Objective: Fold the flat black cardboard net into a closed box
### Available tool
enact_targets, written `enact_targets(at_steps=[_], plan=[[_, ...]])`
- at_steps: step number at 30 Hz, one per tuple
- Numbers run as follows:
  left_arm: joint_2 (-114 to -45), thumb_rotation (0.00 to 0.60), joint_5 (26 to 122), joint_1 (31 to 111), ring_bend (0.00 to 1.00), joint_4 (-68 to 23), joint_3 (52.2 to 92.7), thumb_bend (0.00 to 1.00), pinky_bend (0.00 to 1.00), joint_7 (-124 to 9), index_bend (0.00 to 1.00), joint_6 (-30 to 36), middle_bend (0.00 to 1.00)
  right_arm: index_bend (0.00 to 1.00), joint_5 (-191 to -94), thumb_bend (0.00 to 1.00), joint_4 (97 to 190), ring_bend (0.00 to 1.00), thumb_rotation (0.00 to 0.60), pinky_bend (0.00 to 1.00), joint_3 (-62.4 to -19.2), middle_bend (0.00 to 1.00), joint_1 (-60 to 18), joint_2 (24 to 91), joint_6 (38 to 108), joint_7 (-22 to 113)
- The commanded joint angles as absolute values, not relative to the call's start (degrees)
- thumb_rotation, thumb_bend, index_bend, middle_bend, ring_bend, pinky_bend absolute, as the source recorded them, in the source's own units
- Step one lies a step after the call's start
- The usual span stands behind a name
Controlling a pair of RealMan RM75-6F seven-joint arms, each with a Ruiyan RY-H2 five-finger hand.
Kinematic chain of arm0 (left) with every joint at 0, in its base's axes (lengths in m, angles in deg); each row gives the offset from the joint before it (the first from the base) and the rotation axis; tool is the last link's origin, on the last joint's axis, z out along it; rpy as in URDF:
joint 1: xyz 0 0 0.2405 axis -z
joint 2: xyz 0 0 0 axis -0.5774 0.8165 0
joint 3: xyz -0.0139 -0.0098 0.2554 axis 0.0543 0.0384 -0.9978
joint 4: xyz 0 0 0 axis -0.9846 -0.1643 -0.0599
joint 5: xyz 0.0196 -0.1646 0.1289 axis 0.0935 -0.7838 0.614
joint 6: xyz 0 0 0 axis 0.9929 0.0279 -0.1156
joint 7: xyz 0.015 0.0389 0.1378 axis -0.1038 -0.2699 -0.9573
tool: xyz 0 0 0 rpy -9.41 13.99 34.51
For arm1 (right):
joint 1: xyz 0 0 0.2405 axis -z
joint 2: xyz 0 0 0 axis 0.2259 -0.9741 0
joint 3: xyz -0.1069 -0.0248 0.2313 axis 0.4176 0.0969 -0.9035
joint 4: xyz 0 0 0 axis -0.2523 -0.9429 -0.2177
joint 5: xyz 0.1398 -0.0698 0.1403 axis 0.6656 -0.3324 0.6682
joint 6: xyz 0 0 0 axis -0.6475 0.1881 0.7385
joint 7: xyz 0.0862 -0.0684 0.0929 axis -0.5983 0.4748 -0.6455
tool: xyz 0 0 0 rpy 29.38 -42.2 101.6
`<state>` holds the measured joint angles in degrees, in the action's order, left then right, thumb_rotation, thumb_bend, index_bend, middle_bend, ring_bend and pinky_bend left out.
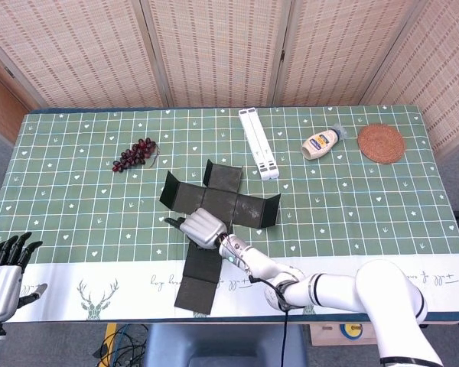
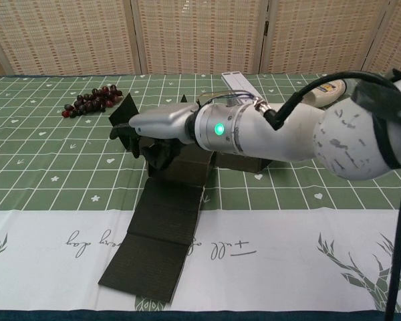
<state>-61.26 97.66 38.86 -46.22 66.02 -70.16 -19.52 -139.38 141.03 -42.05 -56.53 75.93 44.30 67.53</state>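
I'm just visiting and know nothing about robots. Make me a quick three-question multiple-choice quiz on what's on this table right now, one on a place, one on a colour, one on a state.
1. Where do the grapes lie from the cardboard net?
A. far-left of it
B. near-right of it
C. on top of it

2. What colour is the round mat at the far right?
A. blue
B. reddish brown
C. white

3. How does the net's long near strip lie?
A. folded upright
B. flat on the table
C. held in the air

Answers:
1 A: the grapes sit beyond and left of the cardboard net.
2 B: the round mat is reddish brown.
3 B: the strip lies flat; the right hand works at the net's left side flaps.
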Motion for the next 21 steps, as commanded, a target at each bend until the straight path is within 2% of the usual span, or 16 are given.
enact_targets(at_steps=[1, 8, 14, 18, 21], plan=[[-61.39, 0.6, 97.71, 38.93, 0.09, -46.02, 66.06, 0.12, 0.12, -69.94, 0.2, -19.42, 0.12, 0.06, -138.98, 0.83, 144.05, 0.81, 0.6, 1.0, -40.43, 0.31, -55.43, 73.54, 44.83, 68.42], [-62.09, 0.6, 98.33, 39.53, 0.09, -45.68, 66.1, 0.12, 0.12, -69.84, 0.2, -18.82, 0.12, 0.06, -139.31, 0.83, 153.57, 0.81, 0.6, 1.0, -34.52, 0.34, -52.02, 64.96, 46.41, 72.05], [-62.07, 0.6, 98.76, 39.53, 0.09, -46.13, 66.08, 0.12, 0.12, -70.19, 0.2, -19.12, 0.12, 0.06, -139.12, 0.84, 158.16, 0.82, 0.6, 1.0, -30.35, 0.37, -50.2, 58.38, 47.56, 75.31], [-61.99, 0.6, 98.76, 39.41, 0.09, -46.35, 65.94, 0.12, 0.12, -70.44, 0.2, -19.15, 0.12, 0.07, -139.24, 0.84, 158.91, 0.82, 0.6, 1.0, -30.64, 0.36, -48.63, 56.31, 49.53, 73.74], [-62.0, 0.6, 98.77, 39.52, 0.09, -46.48, 65.98, 0.12, 0.12, -70.58, 0.2, -19.03, 0.12, 0.07, -141.04, 0.8, 158.79, 0.82, 0.6, 1.0, -33.2, 0.3, -46.95, 56.61, 52.04, 68.71]])
